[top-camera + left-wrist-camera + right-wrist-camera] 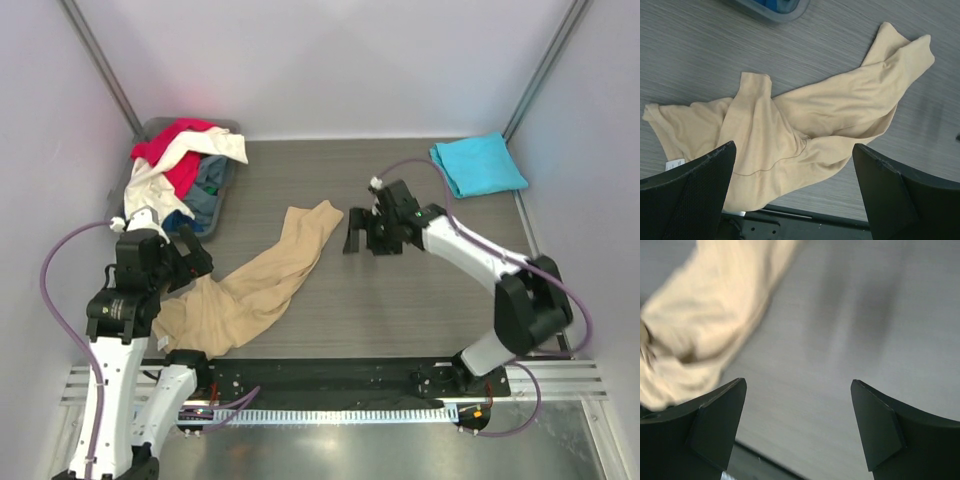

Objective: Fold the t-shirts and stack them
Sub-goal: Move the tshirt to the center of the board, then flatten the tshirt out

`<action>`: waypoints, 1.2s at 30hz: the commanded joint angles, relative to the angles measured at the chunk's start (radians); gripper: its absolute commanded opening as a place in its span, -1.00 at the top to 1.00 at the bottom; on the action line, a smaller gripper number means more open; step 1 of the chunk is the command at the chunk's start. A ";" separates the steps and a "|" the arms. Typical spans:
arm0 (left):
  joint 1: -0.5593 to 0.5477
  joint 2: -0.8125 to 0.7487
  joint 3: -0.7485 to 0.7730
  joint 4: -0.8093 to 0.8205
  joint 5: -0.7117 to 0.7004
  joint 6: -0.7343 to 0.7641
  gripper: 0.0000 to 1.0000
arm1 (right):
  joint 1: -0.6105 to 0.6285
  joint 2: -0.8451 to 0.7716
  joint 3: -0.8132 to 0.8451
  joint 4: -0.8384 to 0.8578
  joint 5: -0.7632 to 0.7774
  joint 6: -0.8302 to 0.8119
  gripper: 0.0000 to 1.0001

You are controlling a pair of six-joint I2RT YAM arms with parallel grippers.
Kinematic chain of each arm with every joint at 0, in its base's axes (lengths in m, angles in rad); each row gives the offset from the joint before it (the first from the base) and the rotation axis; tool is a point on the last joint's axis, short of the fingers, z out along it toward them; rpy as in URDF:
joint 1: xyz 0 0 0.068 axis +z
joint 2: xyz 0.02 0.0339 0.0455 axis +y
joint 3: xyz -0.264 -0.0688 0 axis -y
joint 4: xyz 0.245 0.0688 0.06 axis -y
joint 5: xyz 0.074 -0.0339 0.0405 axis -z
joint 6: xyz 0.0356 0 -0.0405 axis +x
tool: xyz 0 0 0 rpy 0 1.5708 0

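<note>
From the top camera, the tan t-shirt [255, 285] lies crumpled on the bench [400, 300], stretched out in a long diagonal. Its bunched end is at the near left and its narrower end reaches toward the middle. Just behind the bunched end sits the grey bin [228, 188], with a red t-shirt [170, 148] and a white t-shirt [150, 185] spilling over its rim and dark blue-grey cloth [205, 200] inside. Well to the right of the tan t-shirt and farther back, a turquoise t-shirt [478, 163] lies folded flat. The left fingers [196, 258] are spread over the bunched end, pinching nothing. The right fingers [353, 232] are also spread, just to the right of the shirt's far end and apart from it. In the left wrist view the tan t-shirt fills the middle, heavily wrinkled, with a white label [675, 163] at its left edge. The two dark fingers stand wide apart at the lower corners with cloth showing between them; whether they brush it I cannot tell. A corner of the bin shows beyond the shirt at the top. The right wrist view is blurred. The shirt's end lies at the upper left, near one finger, and the fingers are wide apart with bare bench between them.
</note>
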 commanded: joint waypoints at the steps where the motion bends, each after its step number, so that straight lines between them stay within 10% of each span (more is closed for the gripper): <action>1: 0.001 -0.035 0.008 0.038 0.003 0.041 -1.00 | 0.007 0.151 0.256 0.106 0.100 -0.018 -0.81; 25: -0.001 -0.285 -0.158 0.204 -0.029 -0.036 -1.00 | 0.111 0.923 1.203 -0.021 0.135 -0.165 -0.46; 36: 0.001 -0.314 -0.170 0.211 -0.035 -0.039 -0.98 | 0.204 1.058 1.299 -0.075 0.266 -0.169 -0.46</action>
